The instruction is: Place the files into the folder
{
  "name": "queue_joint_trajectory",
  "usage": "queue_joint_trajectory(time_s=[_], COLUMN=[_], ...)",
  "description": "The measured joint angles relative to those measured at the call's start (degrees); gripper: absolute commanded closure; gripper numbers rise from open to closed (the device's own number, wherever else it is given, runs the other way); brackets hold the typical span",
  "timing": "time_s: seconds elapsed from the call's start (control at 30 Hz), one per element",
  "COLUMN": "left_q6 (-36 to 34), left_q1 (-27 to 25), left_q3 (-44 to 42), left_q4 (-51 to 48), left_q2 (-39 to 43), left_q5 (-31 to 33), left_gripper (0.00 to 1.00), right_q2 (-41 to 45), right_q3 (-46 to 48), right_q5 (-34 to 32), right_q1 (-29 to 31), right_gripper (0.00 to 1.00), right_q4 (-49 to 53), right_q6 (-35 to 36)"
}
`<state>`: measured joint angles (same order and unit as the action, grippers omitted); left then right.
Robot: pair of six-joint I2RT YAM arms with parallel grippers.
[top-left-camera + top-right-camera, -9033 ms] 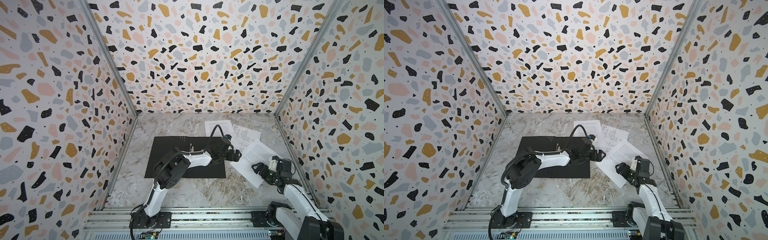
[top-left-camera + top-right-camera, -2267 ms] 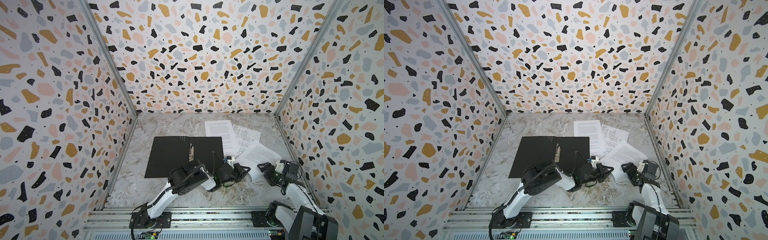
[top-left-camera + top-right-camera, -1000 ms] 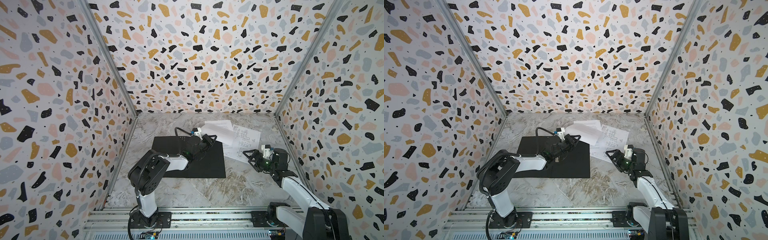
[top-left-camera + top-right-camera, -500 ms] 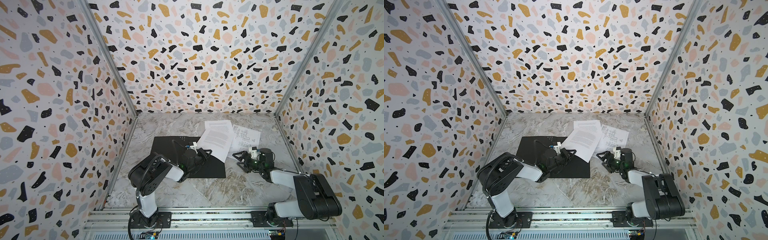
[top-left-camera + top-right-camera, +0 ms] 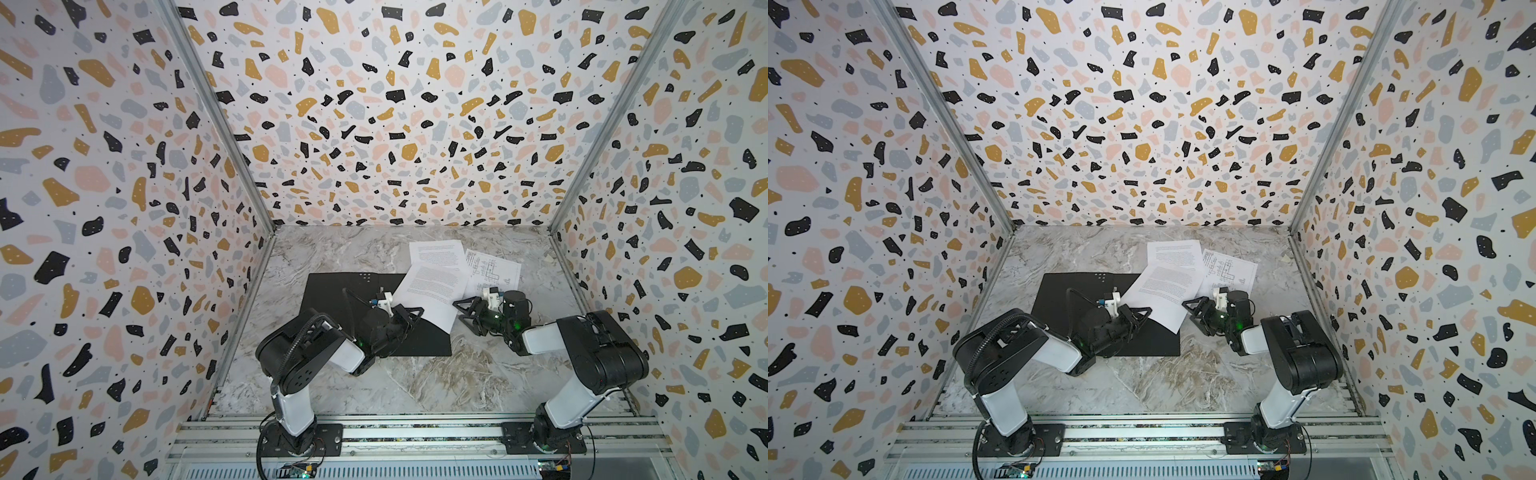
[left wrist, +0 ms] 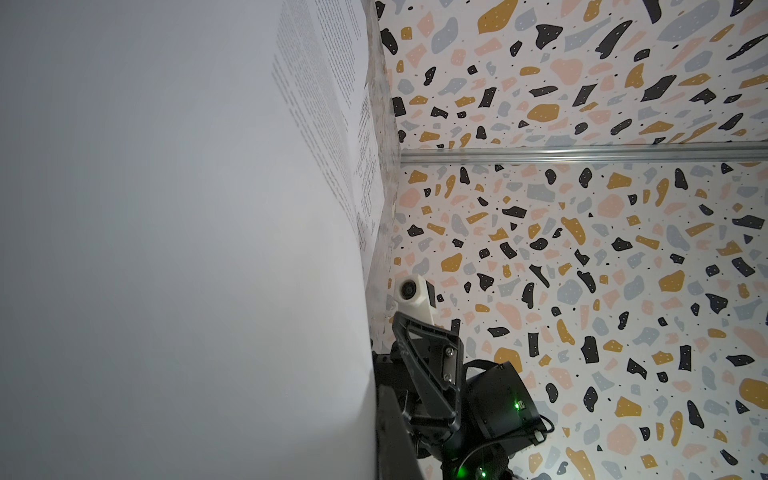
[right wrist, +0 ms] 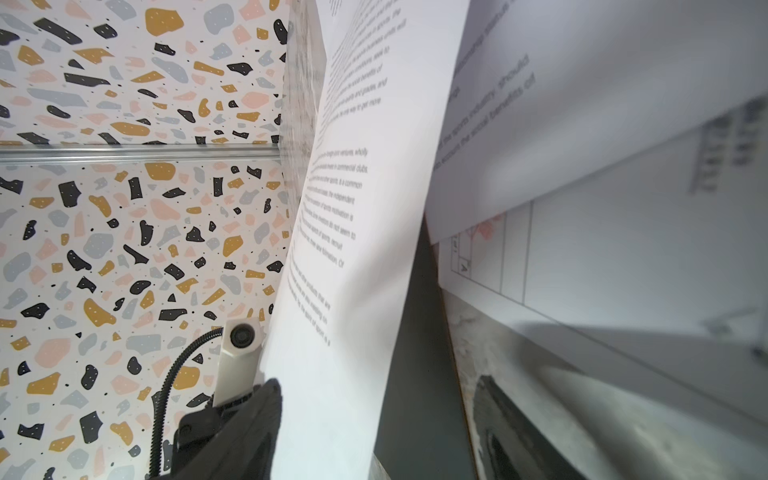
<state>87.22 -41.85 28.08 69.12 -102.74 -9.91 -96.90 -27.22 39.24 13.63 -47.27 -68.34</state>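
The marble-patterned surface (image 5: 415, 382) carries the folder (image 5: 332, 299), which lies open and flat left of centre with its matte black inside up and a few small pale dots near its far edge. The top text sheet (image 5: 432, 291) is white with dense print. It lies askew, its near-left part over the folder's right side and the rest over the other papers. The second text sheet (image 5: 436, 251) sits behind it, and the drawing sheet (image 5: 494, 270), printed with line diagrams, sits to its right; both are off the folder. All three will probably handle as very light, limp and easily creased, and they are likely to slide over one another, so an edge or corner pinch looks the sensible hold. The right wrist view shows the top sheet bowed where it is lifted. The left gripper (image 5: 415, 311) has its fingers closed on that sheet's near-left edge, above the folder. The right gripper (image 5: 459, 313) sits just beside the sheet's near-right corner, and whether its fingers are apart or together cannot be told.
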Motion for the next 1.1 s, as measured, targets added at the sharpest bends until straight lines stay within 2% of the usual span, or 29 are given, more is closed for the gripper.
queue_joint_trajectory(time_s=[0.3, 0.57, 0.8, 0.93, 1.03, 1.1], left_q6=[0.94, 1.38, 1.99, 2.25, 2.34, 2.56], left_q1=[-0.94, -1.11, -1.77, -2.25, -2.54, -2.58], left_q3=[-1.55, -3.37, -3.82, -4.50, -5.77, -7.19], left_q4=[1.70, 2.64, 3.54, 4.37, 5.01, 5.46], left_q2=[0.48, 0.63, 0.61, 0.57, 0.50, 0.50], left_q5=[0.83, 1.70, 2.34, 2.60, 3.13, 3.50], left_gripper=[0.94, 0.93, 0.91, 0.84, 0.71, 0.57], right_q2=[-5.99, -6.45, -6.45, -6.45, -6.45, -6.45], right_q3=[-4.74, -5.86, -5.92, -6.27, -6.84, -6.97], right_q5=[-0.26, -0.85, -1.11, -1.22, -1.33, -1.31], right_q1=[0.37, 0.39, 0.39, 0.48, 0.52, 0.52], right_gripper=[0.43, 0.57, 0.64, 0.76, 0.90, 0.98], right_q4=[-4.57, -5.90, -5.77, -4.90, -3.58, -3.19], right_q6=[-1.73, -3.08, -3.17, -2.95, -2.25, -1.88])
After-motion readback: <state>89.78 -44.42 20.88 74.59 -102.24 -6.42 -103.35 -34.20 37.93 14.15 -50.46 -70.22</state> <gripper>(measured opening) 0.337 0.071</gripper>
